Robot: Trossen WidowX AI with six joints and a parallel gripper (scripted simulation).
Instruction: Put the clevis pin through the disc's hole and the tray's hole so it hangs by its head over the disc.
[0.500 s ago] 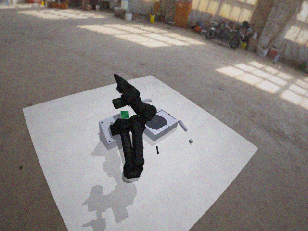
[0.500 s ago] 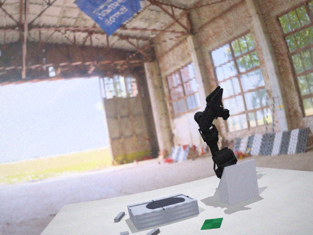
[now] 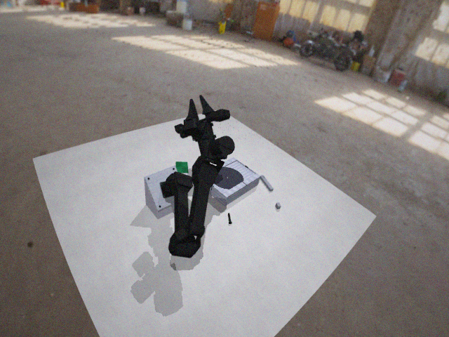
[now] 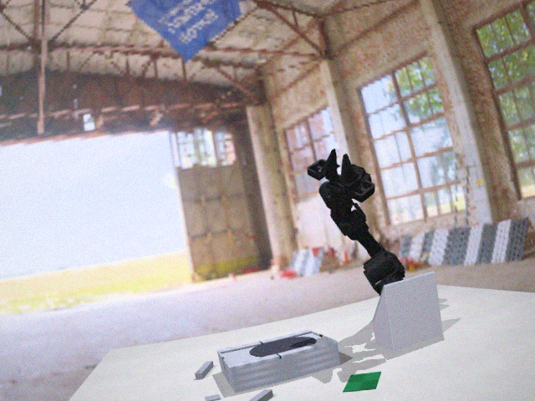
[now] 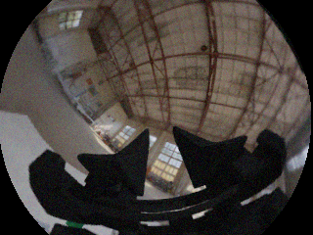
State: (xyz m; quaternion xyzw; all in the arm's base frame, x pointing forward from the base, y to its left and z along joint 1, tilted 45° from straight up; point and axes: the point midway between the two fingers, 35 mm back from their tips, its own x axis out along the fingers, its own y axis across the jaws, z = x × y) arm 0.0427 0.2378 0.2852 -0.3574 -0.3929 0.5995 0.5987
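Gripper (image 3: 196,97) (image 4: 338,151) (image 5: 160,129) part-open, nothing between fingers, raised well above the table (image 3: 290,246) (image 4: 142,357); pin (image 3: 229,218) lies on the table near the tray (image 3: 240,192) (image 4: 281,371), disc (image 3: 231,178) (image 4: 281,346) flat inside the tray.

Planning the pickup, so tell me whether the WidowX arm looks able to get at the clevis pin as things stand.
Probably yes, after swinging back down: the pin lies uncovered beside the tray, and the parted fingers hold nothing, though they point up, away from it.
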